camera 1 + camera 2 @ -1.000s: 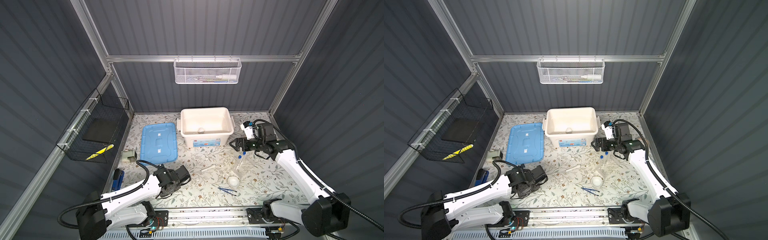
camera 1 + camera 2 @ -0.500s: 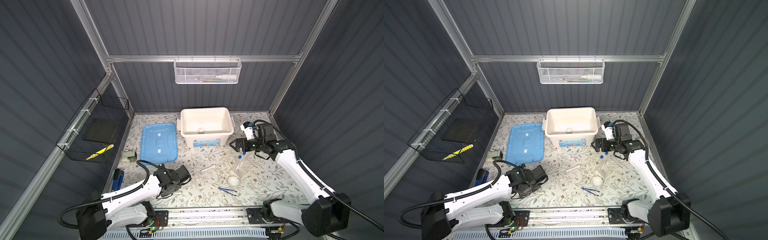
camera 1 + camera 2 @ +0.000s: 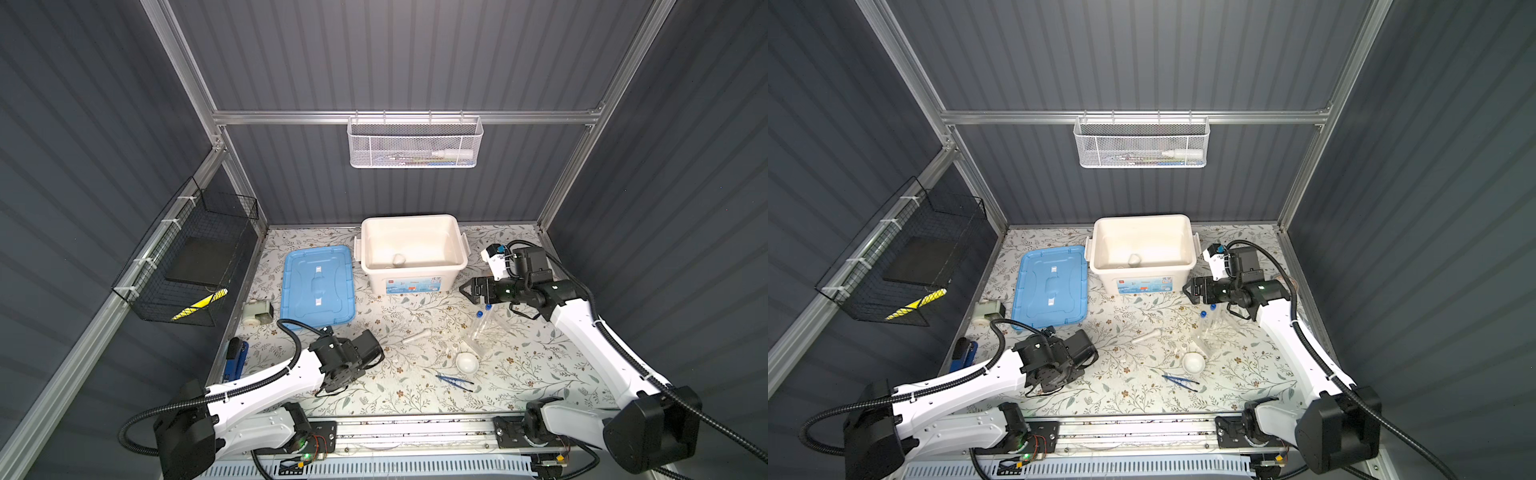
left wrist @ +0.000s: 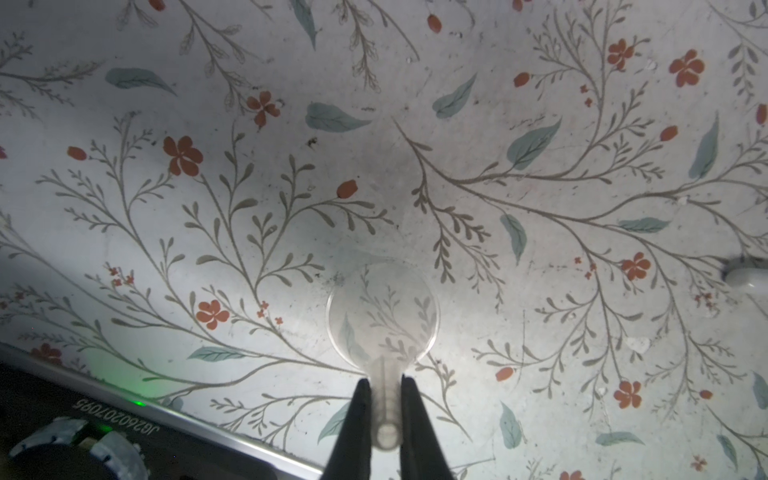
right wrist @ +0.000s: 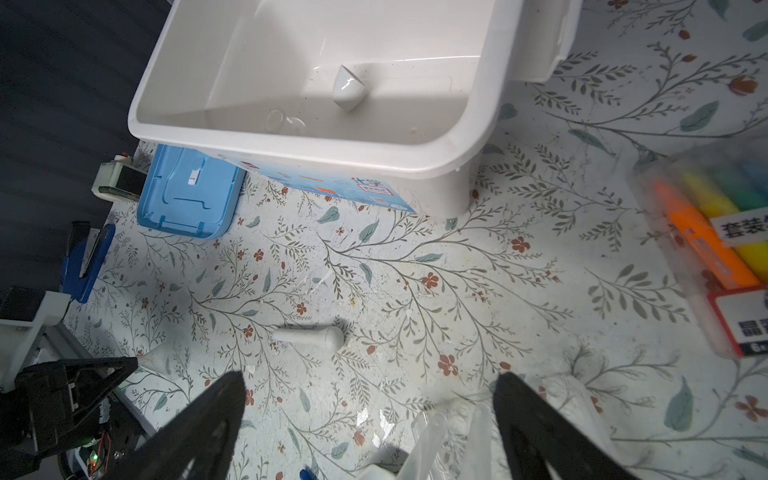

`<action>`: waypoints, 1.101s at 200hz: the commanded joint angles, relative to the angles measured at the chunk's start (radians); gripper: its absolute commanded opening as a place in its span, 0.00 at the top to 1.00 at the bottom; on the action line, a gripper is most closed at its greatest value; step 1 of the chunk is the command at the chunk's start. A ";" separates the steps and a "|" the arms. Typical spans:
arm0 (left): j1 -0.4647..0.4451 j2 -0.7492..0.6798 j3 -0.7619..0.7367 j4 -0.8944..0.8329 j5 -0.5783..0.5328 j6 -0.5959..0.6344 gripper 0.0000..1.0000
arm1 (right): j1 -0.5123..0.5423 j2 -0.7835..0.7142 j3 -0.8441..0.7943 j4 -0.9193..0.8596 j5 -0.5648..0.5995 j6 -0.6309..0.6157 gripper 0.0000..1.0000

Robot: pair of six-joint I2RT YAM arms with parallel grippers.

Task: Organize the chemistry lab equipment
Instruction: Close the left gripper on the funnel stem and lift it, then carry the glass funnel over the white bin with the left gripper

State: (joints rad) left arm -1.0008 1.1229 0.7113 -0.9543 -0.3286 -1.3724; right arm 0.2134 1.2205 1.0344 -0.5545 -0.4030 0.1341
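Note:
My left gripper (image 4: 384, 409) is low at the front left of the table, shut on the neck of a small clear round flask (image 4: 382, 316) that lies on the floral mat. My right gripper (image 5: 370, 386) hangs open above the clear plastic rack (image 3: 481, 332), which holds clear blue-capped tubes (image 3: 480, 314); its fingers (image 3: 471, 289) touch nothing. A white pestle (image 3: 417, 336) lies mid-table. One small white dish (image 3: 466, 362) sits in front of the rack, with dark blue tweezers (image 3: 455, 381) beside it. Another white dish (image 5: 348, 89) lies inside the white bin (image 3: 415, 269).
A blue lid (image 3: 318, 286) lies left of the bin. A blue-and-black stapler (image 3: 236, 357) and a small white-grey device (image 3: 257, 312) sit at the left edge. The marker pack (image 5: 723, 249) is beside the right gripper. Wire baskets (image 3: 415, 143) hang on the walls.
In the top views both arms stay in place. The left gripper's jaws have drawn in onto the flask's neck.

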 commanded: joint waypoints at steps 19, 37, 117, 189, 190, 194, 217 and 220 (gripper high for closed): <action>-0.006 0.046 0.009 0.021 -0.004 0.048 0.93 | 0.006 -0.002 0.026 -0.016 0.004 0.001 0.05; -0.006 0.064 0.028 0.030 -0.008 0.063 0.94 | 0.006 0.002 0.030 -0.018 0.006 -0.001 0.05; -0.006 0.216 0.333 -0.046 -0.090 0.217 0.96 | 0.006 0.032 0.058 -0.001 0.003 0.010 0.05; 0.043 0.302 0.646 -0.089 -0.166 0.395 0.95 | 0.002 0.099 0.115 0.040 -0.003 0.032 0.05; 0.046 0.304 0.651 -0.089 -0.166 0.398 0.96 | 0.002 0.100 0.116 0.040 -0.003 0.032 0.05; 0.057 0.312 0.671 -0.087 -0.161 0.415 0.96 | 0.001 0.107 0.122 0.039 -0.004 0.032 0.05; 0.125 0.367 0.798 -0.073 -0.117 0.516 0.96 | 0.000 0.142 0.155 0.040 -0.011 0.029 0.05; 0.136 0.375 0.809 -0.068 -0.108 0.531 0.96 | 0.000 0.147 0.159 0.041 -0.013 0.027 0.05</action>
State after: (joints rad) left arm -0.9287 1.4517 1.4162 -1.0119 -0.4530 -0.9844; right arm 0.2157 1.3392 1.1469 -0.5259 -0.3996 0.1570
